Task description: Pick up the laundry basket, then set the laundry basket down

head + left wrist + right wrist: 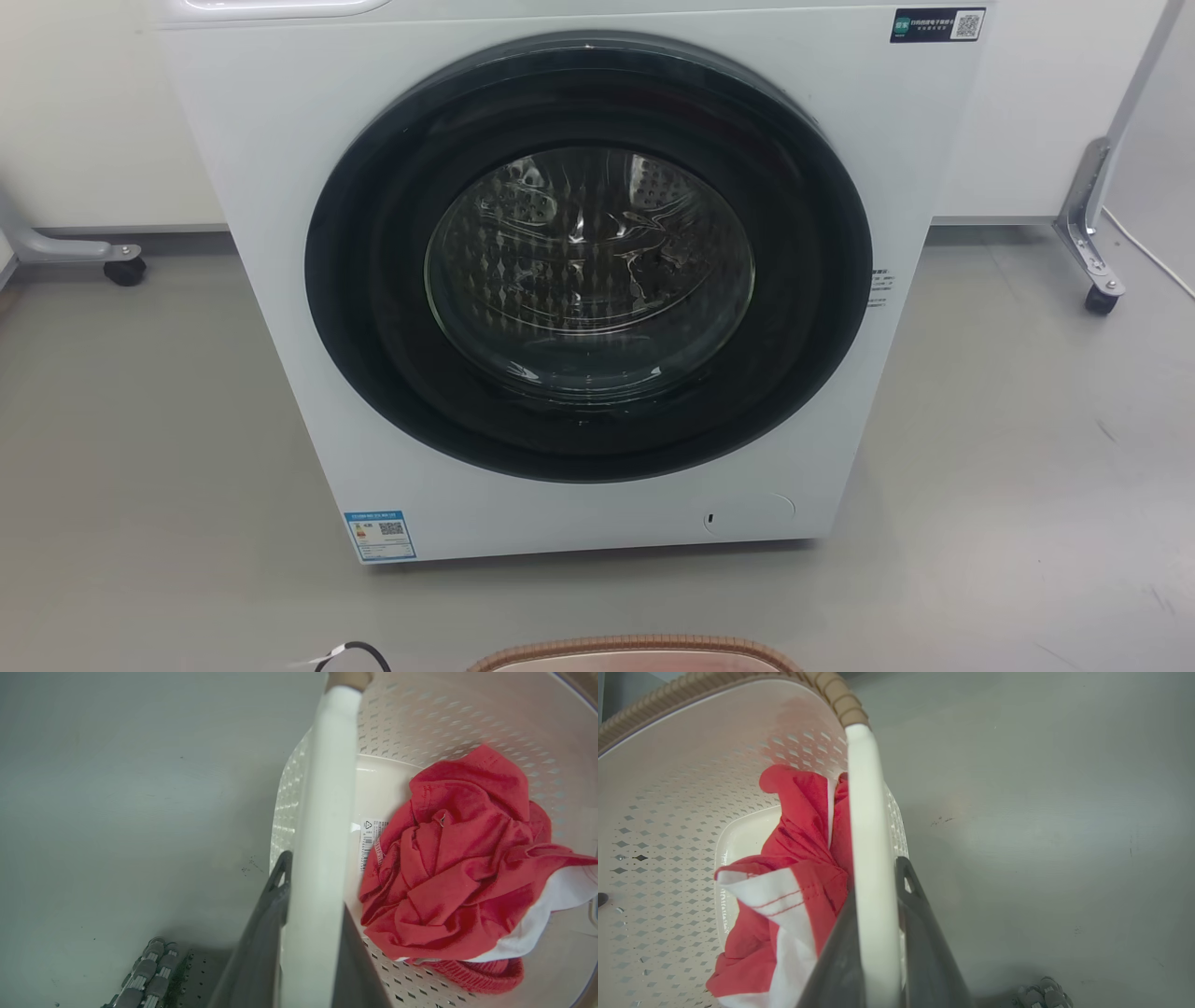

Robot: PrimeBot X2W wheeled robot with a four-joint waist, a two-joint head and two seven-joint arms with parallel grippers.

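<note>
We get just the brown rim of the laundry basket (635,653), cut off at six o'clock. Our left gripper (314,891) clamps one white handle (327,765), right gripper (877,882) the other. Red clothing (458,858) hides much of the bottom. Grey floor (140,420), washer (280,187) at twelve.

The washer (579,280) is standing square ahead of the laundry basket (635,649), its shut door closing off the way forward. Floor (140,448) is lying open on both sides of the washer, with one castered frame leg (75,249) sitting by the wall on the left and a second frame leg (1088,215) on the right. A black cable (355,644) is looping just beside the basket's rim. Red-and-white clothing (458,868) is crowding the basket's bottom. Loop handles (322,788) are filling the left gripper (313,891) and the right gripper (878,882).
</note>
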